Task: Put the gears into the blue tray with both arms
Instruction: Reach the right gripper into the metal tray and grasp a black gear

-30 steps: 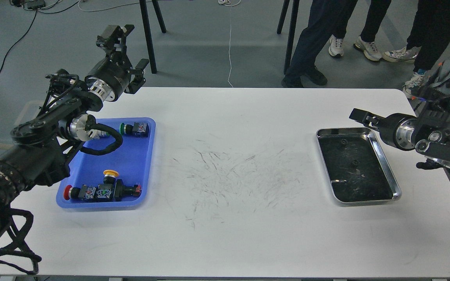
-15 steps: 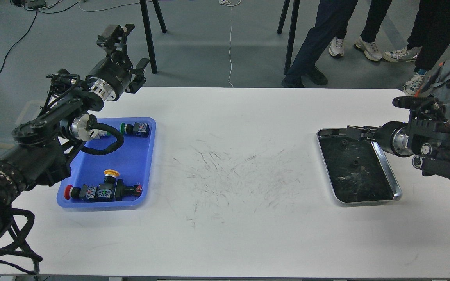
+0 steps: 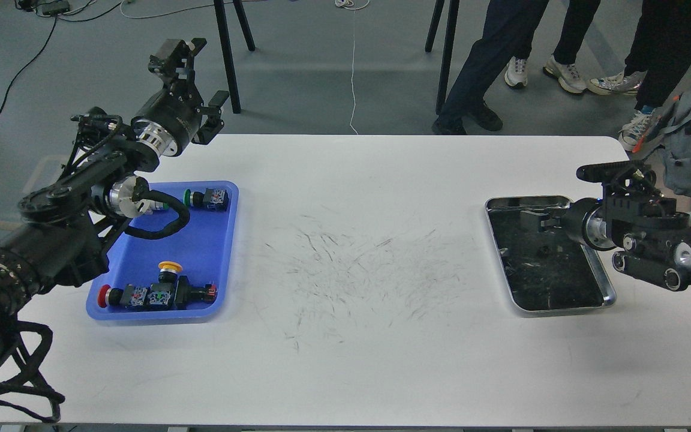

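- The right gripper [image 3: 528, 219] hangs over the far end of the steel tray [image 3: 606, 287], reaching in from the right side.
- Its fingers look dark against the dark tray floor, so I cannot tell if the jaws are wide or narrow.
- A gear [image 3: 542, 248] (a tiny black toothed disc) lies on the tray floor, just below the jaws and a little nearer to me. It is not between them yet.
- There may be more gears in there, but black on black is too hard to see.
- To do this step well, I think the jaws should go straight down over the gear, one finger on each side, and close softly. The gear is thin and flat, so the tips must get very low or they will slide off it.
- The left gripper [image 3: 192, 78] is up high past the far edge of the white table [image 3: 351, 360]. Its jaws are spread wide and hold nothing.
- The blue tray [image 3: 201, 252] sits below and nearer to me than those left jaws, well apart from the gear.
- Push-button switches [image 3: 156, 294] with coloured caps lie in it already (those are not gears).
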Robot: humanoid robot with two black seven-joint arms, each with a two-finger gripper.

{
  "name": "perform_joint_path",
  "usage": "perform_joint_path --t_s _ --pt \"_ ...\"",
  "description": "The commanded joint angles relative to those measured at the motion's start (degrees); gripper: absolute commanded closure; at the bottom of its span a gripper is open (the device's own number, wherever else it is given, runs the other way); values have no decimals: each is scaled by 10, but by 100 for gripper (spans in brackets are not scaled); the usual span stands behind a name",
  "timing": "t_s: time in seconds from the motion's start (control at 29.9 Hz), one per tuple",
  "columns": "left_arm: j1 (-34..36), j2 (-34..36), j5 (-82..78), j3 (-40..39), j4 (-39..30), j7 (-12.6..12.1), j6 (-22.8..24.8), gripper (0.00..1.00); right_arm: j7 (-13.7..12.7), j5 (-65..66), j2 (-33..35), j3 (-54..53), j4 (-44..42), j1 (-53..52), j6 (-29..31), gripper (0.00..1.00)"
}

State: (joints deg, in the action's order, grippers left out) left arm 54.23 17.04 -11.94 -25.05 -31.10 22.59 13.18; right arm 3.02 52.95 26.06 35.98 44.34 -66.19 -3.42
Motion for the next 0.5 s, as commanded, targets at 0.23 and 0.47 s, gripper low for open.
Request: perform_joint_path --t_s 0.23,0.47 --pt "-1 1 -1 0 1 0 -1 0 22 1 -24 3 -38 18 2 12" --pt "-2 0 -1 0 2 0 -1 0 30 0 -36 3 -62 30 3 19"
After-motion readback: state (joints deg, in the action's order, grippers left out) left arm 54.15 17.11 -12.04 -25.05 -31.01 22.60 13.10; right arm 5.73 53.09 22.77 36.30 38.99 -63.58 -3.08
